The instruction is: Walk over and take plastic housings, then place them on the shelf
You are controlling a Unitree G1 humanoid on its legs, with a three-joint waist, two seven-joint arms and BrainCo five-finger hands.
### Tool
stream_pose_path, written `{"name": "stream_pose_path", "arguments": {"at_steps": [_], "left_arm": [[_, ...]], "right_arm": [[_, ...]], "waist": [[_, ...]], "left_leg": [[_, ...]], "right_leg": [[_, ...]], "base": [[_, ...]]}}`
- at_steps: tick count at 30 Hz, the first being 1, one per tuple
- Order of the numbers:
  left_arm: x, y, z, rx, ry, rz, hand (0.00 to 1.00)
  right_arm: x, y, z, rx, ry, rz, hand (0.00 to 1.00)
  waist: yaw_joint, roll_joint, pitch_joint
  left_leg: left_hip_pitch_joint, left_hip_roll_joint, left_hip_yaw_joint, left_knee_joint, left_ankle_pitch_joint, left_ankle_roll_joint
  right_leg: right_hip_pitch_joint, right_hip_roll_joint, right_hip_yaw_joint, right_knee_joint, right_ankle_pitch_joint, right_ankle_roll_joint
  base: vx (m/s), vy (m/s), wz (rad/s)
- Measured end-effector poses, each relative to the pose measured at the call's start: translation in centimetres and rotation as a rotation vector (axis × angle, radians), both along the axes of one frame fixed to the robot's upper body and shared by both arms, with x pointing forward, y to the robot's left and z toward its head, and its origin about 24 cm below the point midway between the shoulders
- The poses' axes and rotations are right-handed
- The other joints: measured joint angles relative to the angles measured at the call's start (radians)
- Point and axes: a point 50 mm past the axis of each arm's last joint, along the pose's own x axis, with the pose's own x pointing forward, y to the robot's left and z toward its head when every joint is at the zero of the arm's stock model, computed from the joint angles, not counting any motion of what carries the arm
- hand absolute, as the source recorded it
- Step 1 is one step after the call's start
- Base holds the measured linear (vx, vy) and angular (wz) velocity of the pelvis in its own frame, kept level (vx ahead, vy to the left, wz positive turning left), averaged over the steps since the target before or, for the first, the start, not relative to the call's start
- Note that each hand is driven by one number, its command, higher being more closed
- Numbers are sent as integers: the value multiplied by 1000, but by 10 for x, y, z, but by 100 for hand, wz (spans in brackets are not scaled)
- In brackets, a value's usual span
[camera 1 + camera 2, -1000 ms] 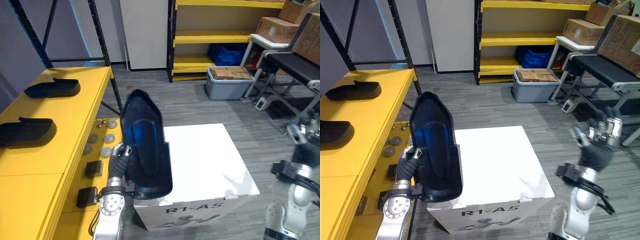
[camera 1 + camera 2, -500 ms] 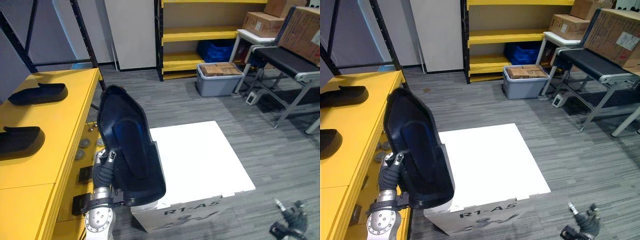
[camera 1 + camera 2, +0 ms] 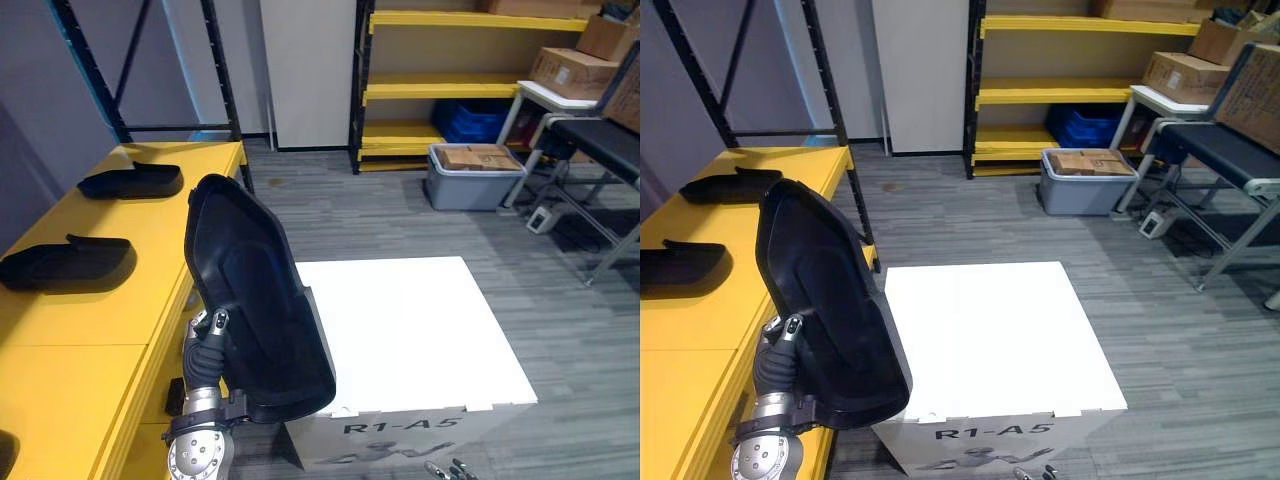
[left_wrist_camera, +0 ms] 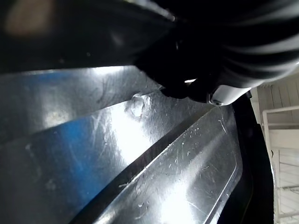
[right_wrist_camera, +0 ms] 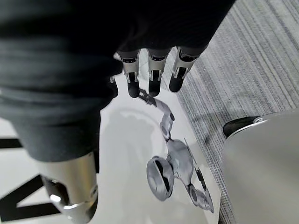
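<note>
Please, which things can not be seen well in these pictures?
1. How the left hand holds the housing: hidden behind the housing, eye and left wrist views.
2. Most of the right hand: cut off by the eye views' bottom edge.
3. A dark thing at the shelf's near end: cut off by the left eye view's corner.

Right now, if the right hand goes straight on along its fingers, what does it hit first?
Probably the white cardboard box, its printed side just past the right hand; gap unclear.

three plastic housings (image 3: 255, 300) (image 3: 132, 181) (image 3: 68, 264), one white box (image 3: 410, 330)
</note>
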Motion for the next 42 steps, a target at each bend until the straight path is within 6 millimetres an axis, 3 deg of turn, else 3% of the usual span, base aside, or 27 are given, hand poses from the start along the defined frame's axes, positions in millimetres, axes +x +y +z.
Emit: {"name": "stream_pose_path", "arguments": {"at_steps": [5,9,10,11,13,14,15,17,18,20,21,22,24,25,31,32,34,35,36,37,40,42], "left_arm": [[1,-1,1,-2,-4,0,100],[7,-9,15,-11,-78,-31,100],[8,-10,19,-12,-96,-32,100],[10,-11,28,-11,-140,-27,100],[17,-17,37,-34,-198,-38,100],[18,-19,38,-45,-206,-39,100],[19,-24,40,-71,-220,-58,100],[24,-32,44,-80,-247,-103,100],[31,-39,45,-96,-253,-141,100],[40,-51,48,-105,-272,-202,100],[41,-54,45,-110,-257,-215,100],[43,-57,41,-123,-240,-232,100],[46,-63,38,-112,-228,-271,100],[47,-63,39,-106,-233,-276,100],[49,-60,38,-91,-227,-270,100],[49,-61,38,-89,-225,-278,100],[49,-64,37,-87,-222,-295,100],[50,-64,36,-82,-215,-298,100],[51,-65,34,-81,-209,-297,100],[53,-64,33,-81,-201,-291,100],[53,-65,32,-85,-197,-286,100],[53,-66,32,-90,-200,-284,100]], "right_arm": [[4,6,-5,-10,40,64,0],[11,10,-5,-32,44,107,0],[14,10,-5,-34,42,106,0],[23,12,-5,-37,30,107,0],[26,7,-4,-62,40,101,0],[26,6,-4,-66,40,97,0],[27,-1,-3,-85,44,97,0],[32,-5,-2,-98,44,95,0],[29,-6,-3,-94,57,83,0],[31,-5,-5,-87,72,67,0],[32,-5,-5,-90,70,68,0],[33,-7,-4,-98,62,67,0],[34,-3,-4,-92,61,79,0],[35,0,-5,-83,59,78,0],[41,6,-4,-72,42,87,0],[42,5,-4,-75,38,86,0],[44,3,0,-83,11,82,0],[46,2,2,-86,-7,79,0],[46,2,2,-86,-8,79,0],[43,2,2,-86,-6,75,0],[38,0,4,-91,-26,52,0],[28,0,3,-91,-14,42,0]], "waist": [[19,-30,16],[48,-49,50],[51,-51,53],[52,-52,71],[49,-27,96],[49,-15,94],[46,11,91],[35,30,107],[9,7,96],[2,6,109],[-2,11,109],[-16,31,98],[-14,24,87],[-11,24,89],[-17,9,103],[-20,4,107],[-38,2,113],[-56,5,120],[-60,4,121],[-59,-8,124],[-57,-22,123],[-61,-31,119]], "left_leg": [[-5,-18,-86,-8,26,-3],[-99,-64,-246,16,66,-19],[-115,-62,-241,9,50,-15],[-148,-27,-106,10,38,-24],[-218,71,202,124,25,-30],[-229,102,279,160,20,-21],[-241,157,388,232,48,10],[-296,126,373,293,51,33],[-304,76,315,206,72,56],[-310,131,477,307,-20,98],[-275,176,516,365,-38,57],[-245,152,480,313,-52,28],[-242,93,461,249,-29,46],[-244,64,452,216,-24,53],[-246,5,444,221,-47,90],[-242,-5,430,230,-56,98],[-225,-22,376,224,-59,105],[-217,-25,305,219,-56,103],[-214,-30,285,213,-52,99],[-202,-45,239,201,-46,102],[-196,-77,147,201,-42,111],[-196,-102,79,212,-42,109]], "right_leg": [[9,-22,-79,35,-25,3],[-24,-74,-255,106,-67,8],[-32,-85,-283,115,-70,8],[-31,-108,-353,114,-69,8],[-29,-145,-460,139,-70,8],[-29,-155,-487,151,-72,10],[-29,-169,-527,193,-86,25],[-38,-194,-546,250,-138,34],[-42,-202,-553,213,-127,19],[-21,-238,-653,211,-93,57],[5,-250,-684,211,-87,67],[30,-262,-716,211,-78,81],[33,-287,-738,186,-60,65],[30,-296,-739,170,-46,76],[9,-387,-731,279,-29,67],[-6,-421,-697,359,-29,65],[-75,-440,-509,509,-40,-10],[-108,-350,-303,520,-122,21],[-121,-311,-232,516,-152,24],[-145,-239,-104,514,-194,30],[-217,-105,118,525,-233,51],[-232,-66,200,490,-228,53]], "base": [[-59,-24,50],[-101,-29,122],[-116,3,163],[-100,29,169],[-94,99,164],[-14,189,115],[15,225,116],[-73,191,140],[-139,142,193],[-62,136,160],[36,133,93],[43,149,84],[-33,257,66],[-71,273,46],[-11,157,13],[3,133,38],[15,110,84],[26,11,112],[38,-47,125],[30,-63,91],[54,-123,109],[81,-206,138]]}}
